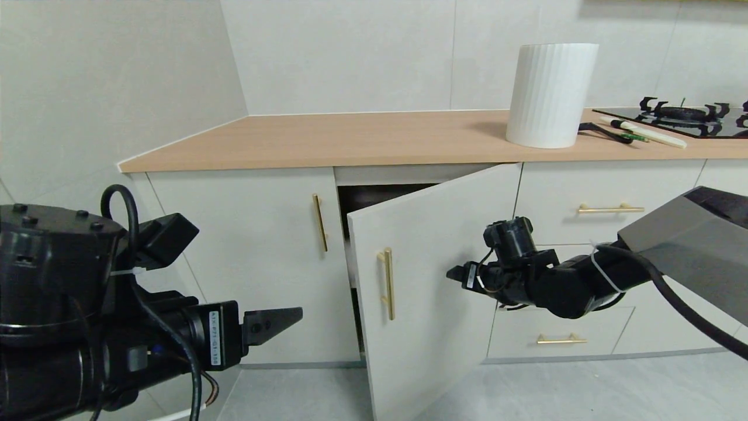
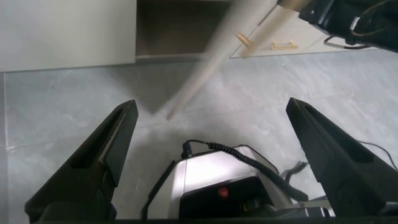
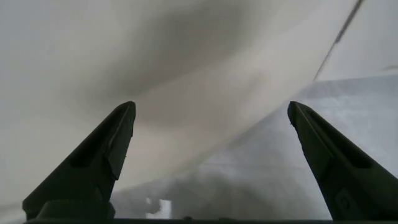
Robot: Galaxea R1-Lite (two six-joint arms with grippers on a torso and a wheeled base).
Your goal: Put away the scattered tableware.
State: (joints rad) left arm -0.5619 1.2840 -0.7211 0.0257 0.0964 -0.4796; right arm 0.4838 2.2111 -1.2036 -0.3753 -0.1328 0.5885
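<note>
Several scattered utensils, one cream-handled, one green and one black, lie on the wooden counter beside a tall white ribbed holder. Below, a white cabinet door with a gold handle stands half open. My right gripper is held close against that door's outer face; in the right wrist view the right gripper is open with the door panel just ahead. My left gripper hangs low at the left, in front of the closed left door. In the left wrist view the left gripper is open and empty above the floor.
A black gas hob sits at the counter's right end. Drawers with gold handles are right of the open door. A closed left door has its own gold handle. Grey floor lies below.
</note>
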